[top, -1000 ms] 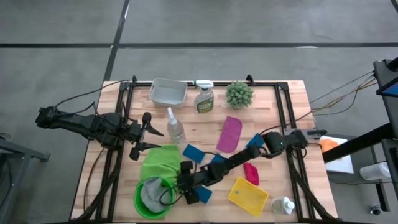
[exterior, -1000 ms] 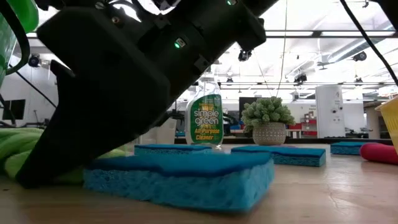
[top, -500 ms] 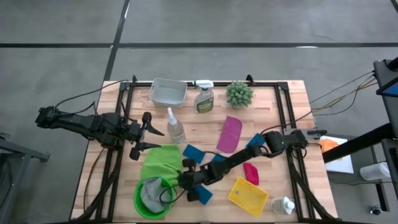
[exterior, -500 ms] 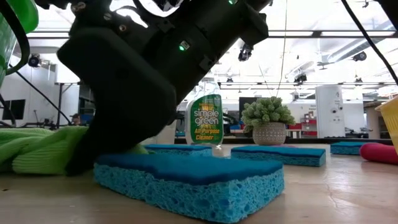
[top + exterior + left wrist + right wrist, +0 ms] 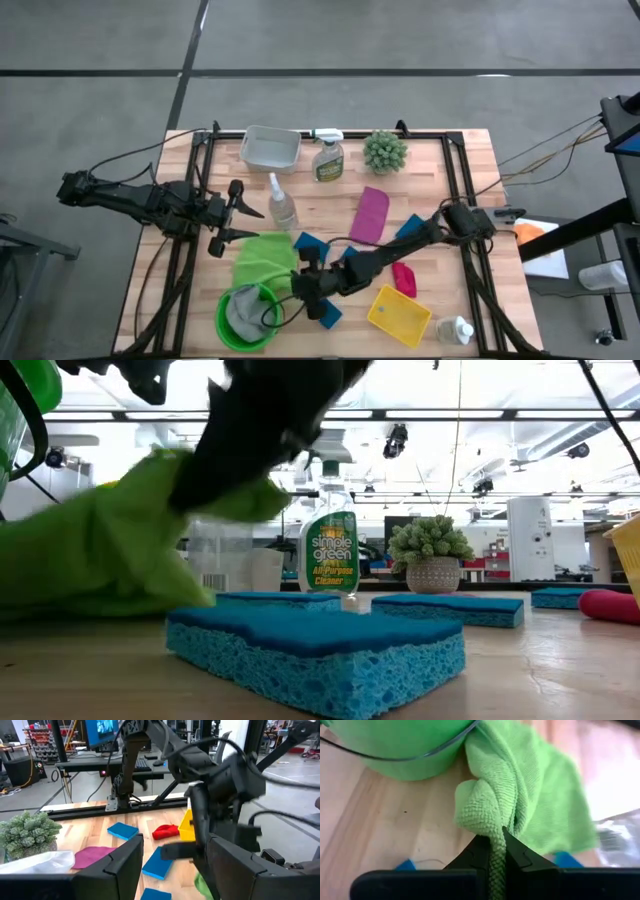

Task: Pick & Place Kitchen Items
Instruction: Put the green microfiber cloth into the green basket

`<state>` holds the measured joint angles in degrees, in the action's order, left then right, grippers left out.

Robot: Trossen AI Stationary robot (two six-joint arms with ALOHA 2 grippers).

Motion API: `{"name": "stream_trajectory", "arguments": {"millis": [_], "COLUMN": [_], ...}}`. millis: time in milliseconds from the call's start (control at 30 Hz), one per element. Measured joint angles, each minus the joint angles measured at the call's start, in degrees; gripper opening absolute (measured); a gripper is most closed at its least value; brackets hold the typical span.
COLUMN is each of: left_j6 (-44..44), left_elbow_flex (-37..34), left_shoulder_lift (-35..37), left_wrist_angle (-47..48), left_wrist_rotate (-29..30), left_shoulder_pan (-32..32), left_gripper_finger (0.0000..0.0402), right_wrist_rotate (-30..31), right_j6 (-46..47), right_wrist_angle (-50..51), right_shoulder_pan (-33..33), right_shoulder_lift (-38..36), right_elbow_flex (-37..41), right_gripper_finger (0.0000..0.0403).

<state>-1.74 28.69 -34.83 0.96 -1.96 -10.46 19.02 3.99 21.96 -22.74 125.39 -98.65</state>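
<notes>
Green cloth (image 5: 520, 800) was soft knit microfibre, ribbed and matt. Sponge (image 5: 320, 650) near the camera looked porous, rough foam. Table (image 5: 470, 180) was pale wood planks, smooth with visible grain. Green bowl (image 5: 395, 755) was smooth plastic, slight sheen. Spray bottle (image 5: 331, 555) was clear glossy plastic with a paper-like label. Right fingers (image 5: 477, 855) looked matt black plastic.

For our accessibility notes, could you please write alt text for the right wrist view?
The right gripper is shut on a fold of the bright green textured cloth, pinched between its two dark fingers above the pale wooden table. A green plastic bowl sits just beyond the cloth, and blue sponge corners peek beside the fingers.
</notes>
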Motion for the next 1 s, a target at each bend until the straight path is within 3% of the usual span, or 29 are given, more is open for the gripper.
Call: {"name": "stream_trajectory", "arguments": {"millis": [300,433,567,767,867,1000], "left_j6": [-0.34,-1.12,-1.33,-1.35,-1.52,-3.31], "left_elbow_flex": [0.00,0.00,0.00,0.00,0.00,0.02], "left_shoulder_lift": [0.22,0.24,0.20,-0.37,-2.13,-6.63], "left_wrist_angle": [0.19,0.12,0.08,-2.37,-5.54,-9.92], "left_wrist_rotate": [-0.02,-0.05,-0.30,-0.66,-0.63,-0.68], "left_shoulder_pan": [0.00,0.00,-0.11,-0.12,-0.46,-0.93], "left_gripper_finger": [0.0215,0.0215,0.0215,0.0215,0.0215,0.0215], "right_wrist_rotate": [6.09,6.25,5.79,5.80,5.19,4.40], "right_j6": [-2.41,-5.48,-9.23,-13.31,-13.44,-13.95], "right_wrist_angle": [-1.37,-14.39,-33.82,-60.55,-66.20,-66.37], "right_shoulder_pan": [-0.11,-0.03,0.88,4.06,5.82,7.33], "right_shoulder_lift": [-15.20,-23.13,-30.11,-35.40,-35.68,-35.26], "right_elbow_flex": [8.85,18.30,30.12,42.49,43.71,41.83], "right_gripper_finger": [0.0018,0.0018,0.0018,0.0018,0.0018,0.0018]}}
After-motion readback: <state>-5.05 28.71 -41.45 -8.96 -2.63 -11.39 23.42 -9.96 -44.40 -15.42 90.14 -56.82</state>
